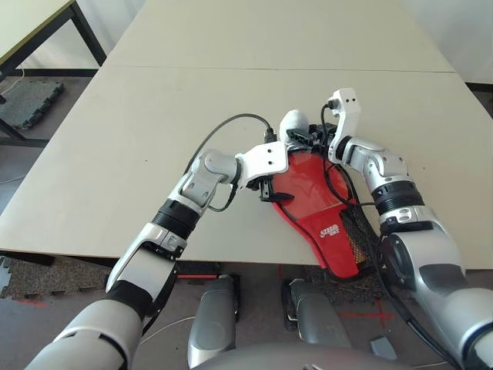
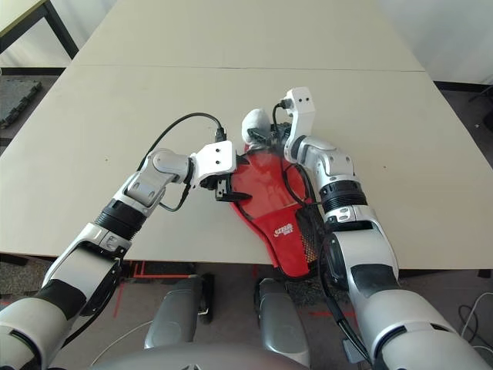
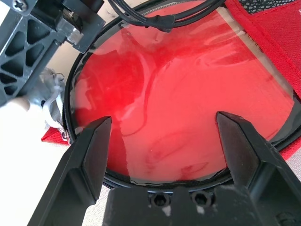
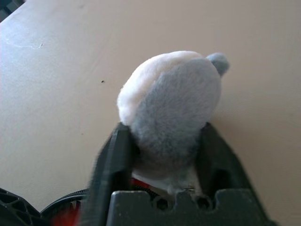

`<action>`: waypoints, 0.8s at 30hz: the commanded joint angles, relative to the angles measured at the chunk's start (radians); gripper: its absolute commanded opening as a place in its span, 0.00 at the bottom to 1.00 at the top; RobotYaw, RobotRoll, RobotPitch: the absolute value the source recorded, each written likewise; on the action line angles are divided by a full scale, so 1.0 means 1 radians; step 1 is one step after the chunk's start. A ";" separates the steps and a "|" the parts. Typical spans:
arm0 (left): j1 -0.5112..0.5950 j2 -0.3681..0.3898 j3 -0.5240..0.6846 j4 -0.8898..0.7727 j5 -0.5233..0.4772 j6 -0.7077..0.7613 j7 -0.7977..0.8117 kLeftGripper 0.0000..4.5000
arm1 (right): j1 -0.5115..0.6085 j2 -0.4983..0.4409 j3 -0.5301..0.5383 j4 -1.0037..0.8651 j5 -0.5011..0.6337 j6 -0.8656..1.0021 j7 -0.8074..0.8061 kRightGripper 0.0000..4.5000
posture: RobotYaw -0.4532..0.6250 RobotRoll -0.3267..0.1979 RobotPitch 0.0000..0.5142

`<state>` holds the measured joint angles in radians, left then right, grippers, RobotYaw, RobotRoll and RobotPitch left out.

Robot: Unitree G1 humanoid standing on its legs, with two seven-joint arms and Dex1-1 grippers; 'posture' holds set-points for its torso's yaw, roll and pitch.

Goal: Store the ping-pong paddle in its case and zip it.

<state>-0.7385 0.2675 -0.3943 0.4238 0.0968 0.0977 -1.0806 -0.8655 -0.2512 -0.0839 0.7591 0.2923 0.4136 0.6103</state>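
The red case [image 1: 333,231], with its white logo and black mesh pocket [image 1: 355,240], lies at the table's front edge, its narrow end hanging slightly over. The ping-pong paddle's glossy red face [image 3: 188,94] shows inside the case's black zipper rim [image 3: 70,94]; its handle is hidden. My left gripper [image 1: 266,190] hovers open over the left rim of that face, its black fingertips [image 3: 96,136] apart above it. My right gripper [image 4: 162,132] is at the case's far end, its fingers pressed on both sides of a white-grey plush lump [image 1: 293,121].
The beige table [image 1: 115,154] stretches far behind and to the left, with a seam across it. A second table [image 1: 31,23] and a dark foam mat [image 1: 31,100] on the floor lie at the far left. Black cables [image 1: 231,123] loop off both wrists.
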 commanded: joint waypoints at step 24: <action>0.052 -0.024 -0.080 0.011 0.028 0.034 -0.031 1.00 | -0.057 -0.174 -0.087 0.210 -0.043 -0.184 -0.021 0.08 | 0.51 0.62 0.35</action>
<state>-0.7289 0.2415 -0.4093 0.4034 0.0964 0.1103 -1.0836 -0.9051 -0.3998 -0.1451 0.9478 0.2615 0.2512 0.5947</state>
